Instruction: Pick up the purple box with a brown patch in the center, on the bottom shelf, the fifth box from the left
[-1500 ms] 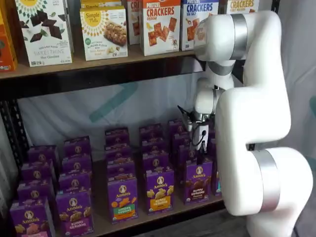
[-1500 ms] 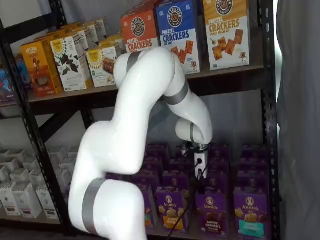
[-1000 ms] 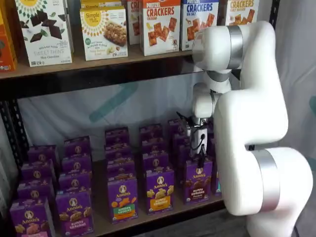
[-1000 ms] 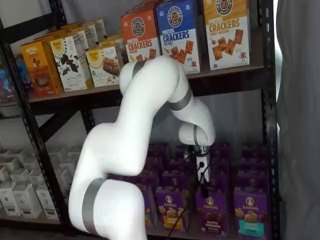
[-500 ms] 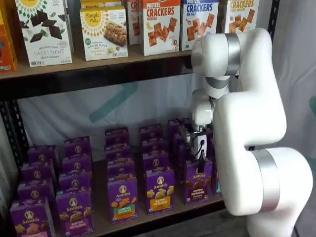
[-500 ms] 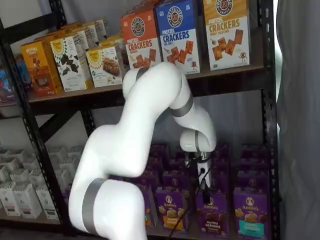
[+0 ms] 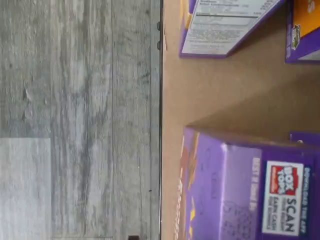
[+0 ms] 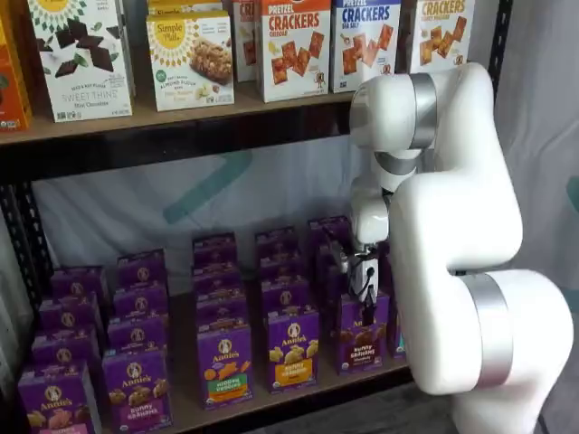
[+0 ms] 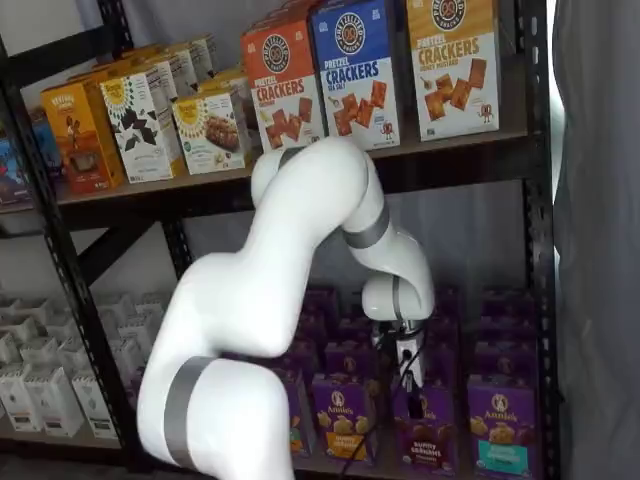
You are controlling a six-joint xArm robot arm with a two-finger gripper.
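**Hand at the target, nothing lifted yet**

Black-framed shelving fills both shelf views, with grey plank flooring past its edge in the wrist view. I have the hand (image 8: 366,303) down at the purple box (image 8: 363,333), which stands at the front of the bottom shelf (image 8: 262,396), at about 5 o'clock from the rack's middle. The fingers are hard to make out; I take them as spread wide, holding nothing. So the approach looks done; grip and lift remain.

I can read "Annie's" and "Bunny Grahams" on the box, "Pretzel Crackers" (image 9: 352,62) and "Simple Mills" (image 8: 190,56) up top, and "Box Tops" with "Scan" on a carton top in the wrist view.
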